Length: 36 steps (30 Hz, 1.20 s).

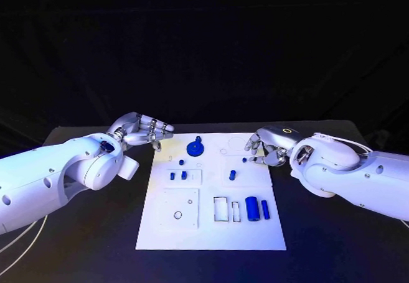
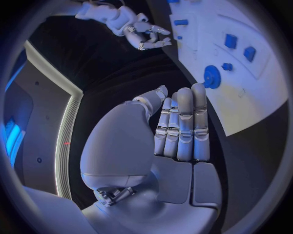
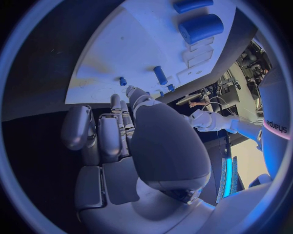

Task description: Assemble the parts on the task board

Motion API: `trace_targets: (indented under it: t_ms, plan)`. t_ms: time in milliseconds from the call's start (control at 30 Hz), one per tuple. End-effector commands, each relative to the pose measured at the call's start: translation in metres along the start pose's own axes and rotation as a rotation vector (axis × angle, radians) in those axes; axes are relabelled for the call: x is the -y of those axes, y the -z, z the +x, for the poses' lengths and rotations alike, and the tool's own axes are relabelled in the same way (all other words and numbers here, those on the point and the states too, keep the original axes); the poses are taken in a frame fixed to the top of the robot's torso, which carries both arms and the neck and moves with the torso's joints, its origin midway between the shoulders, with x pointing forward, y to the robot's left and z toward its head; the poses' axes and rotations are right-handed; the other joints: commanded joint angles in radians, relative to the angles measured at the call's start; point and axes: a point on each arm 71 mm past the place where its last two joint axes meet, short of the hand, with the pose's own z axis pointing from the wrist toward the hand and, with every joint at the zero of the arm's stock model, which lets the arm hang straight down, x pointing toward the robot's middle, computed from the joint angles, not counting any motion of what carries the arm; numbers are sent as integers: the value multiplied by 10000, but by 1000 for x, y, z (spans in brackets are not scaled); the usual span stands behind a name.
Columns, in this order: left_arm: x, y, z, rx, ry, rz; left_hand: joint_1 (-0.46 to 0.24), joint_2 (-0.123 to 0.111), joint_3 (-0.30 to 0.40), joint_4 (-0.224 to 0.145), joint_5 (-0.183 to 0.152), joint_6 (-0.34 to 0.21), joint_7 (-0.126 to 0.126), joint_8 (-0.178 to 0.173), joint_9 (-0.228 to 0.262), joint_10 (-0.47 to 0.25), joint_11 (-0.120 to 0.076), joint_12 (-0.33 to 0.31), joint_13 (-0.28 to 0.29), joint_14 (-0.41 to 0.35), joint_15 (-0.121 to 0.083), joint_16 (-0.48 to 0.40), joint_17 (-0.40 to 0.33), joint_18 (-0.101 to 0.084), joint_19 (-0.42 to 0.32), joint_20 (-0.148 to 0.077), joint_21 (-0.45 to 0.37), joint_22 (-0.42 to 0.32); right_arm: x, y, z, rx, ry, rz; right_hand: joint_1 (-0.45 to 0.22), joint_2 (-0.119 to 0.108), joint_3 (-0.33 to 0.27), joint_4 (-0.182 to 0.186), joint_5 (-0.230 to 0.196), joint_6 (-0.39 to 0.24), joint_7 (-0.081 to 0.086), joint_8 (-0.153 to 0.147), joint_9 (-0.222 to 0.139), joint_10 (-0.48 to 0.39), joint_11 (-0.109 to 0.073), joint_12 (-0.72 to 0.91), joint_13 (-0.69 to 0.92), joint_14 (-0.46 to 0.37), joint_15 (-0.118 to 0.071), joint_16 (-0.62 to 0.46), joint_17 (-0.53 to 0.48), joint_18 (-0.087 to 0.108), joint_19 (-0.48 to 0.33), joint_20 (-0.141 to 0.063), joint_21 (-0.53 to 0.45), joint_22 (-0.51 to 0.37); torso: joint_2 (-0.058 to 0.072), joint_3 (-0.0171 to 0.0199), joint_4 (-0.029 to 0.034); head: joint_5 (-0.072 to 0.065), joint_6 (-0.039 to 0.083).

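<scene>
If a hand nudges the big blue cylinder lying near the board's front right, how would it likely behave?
The large blue cylinder lies on its side on the flat task board, so a sideways push would probably roll it. It looks rigid and smooth, perhaps slippery to metal fingers. The thinner blue piece beside it might stop a roll that way.

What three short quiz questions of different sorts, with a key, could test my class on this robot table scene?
1. True or false: the left hand holds a blue part.
2. Which blue piece lies nearest the white task board's far edge? A) the round blue disc with a knob B) the thick blue cylinder C) the thin blue rod
3. Fill in: the right hand hovers over the board's ___ side.

Key: 1 false; 2 A; 3 right.
</scene>
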Motion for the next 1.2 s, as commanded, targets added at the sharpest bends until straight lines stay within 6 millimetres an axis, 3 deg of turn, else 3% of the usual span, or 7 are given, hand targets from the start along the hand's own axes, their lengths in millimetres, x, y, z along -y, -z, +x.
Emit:
trace_targets:
  t_ms: [33,133,300,500,1200]
  plan:
    - [7,2,1,266,2611,643,9,136,-76,-8,-10,19,79,5,-15,-98,-9,58,14,-96,5,-40,-26,132,-22,25,-83,-27,-3,-4,6,-357,1043,-146,149,42,233,-61,-75,144,-13,-82,-14,111,-5,-163,-175,400,66,151,149,-186,141,5,264,586,-7,-6,4,-43,-46]
    - [9,4,2,219,2907,730,19,154,-115,-30,-10,10,83,0,-24,-116,-5,64,17,-107,7,-65,-53,132,-14,26,-124,-56,-5,-9,11,-492,1132,-147,147,24,462,-120,-73,243,-20,-133,-24,198,-5,-337,-360,410,69,239,228,-211,193,0,411,695,-1,-7,-25,-35,-40]
    - [10,6,3,246,3229,796,46,183,-156,-64,-9,-7,88,-8,-36,-142,-1,71,22,-116,9,-91,-85,132,2,27,-171,-91,-6,-14,17,-769,1225,-121,52,-54,761,-212,-50,397,-22,-206,-32,348,7,-570,-613,431,73,397,374,-259,286,2,681,882,2,-4,1,-75,-66]
    - [10,7,3,263,3382,816,58,195,-184,-85,-9,-21,96,-16,-45,-162,5,73,23,-120,12,-104,-103,132,12,28,-198,-112,-7,-17,24,-947,1263,-72,-29,-83,935,-280,-37,495,-15,-248,-34,471,17,-685,-750,439,74,472,437,-282,329,6,814,981,4,-2,-16,-69,-79]
    - [10,7,5,234,3429,709,105,248,-281,-163,-9,-110,150,-59,-87,-259,46,75,26,-133,35,-151,-173,128,57,37,-300,-189,-8,-26,31,-1228,1319,-31,-180,18,1395,-544,26,843,-55,-261,9,915,-36,-841,-979,450,34,616,548,-346,460,-1,1187,1235,-3,14,-19,-70,-109]
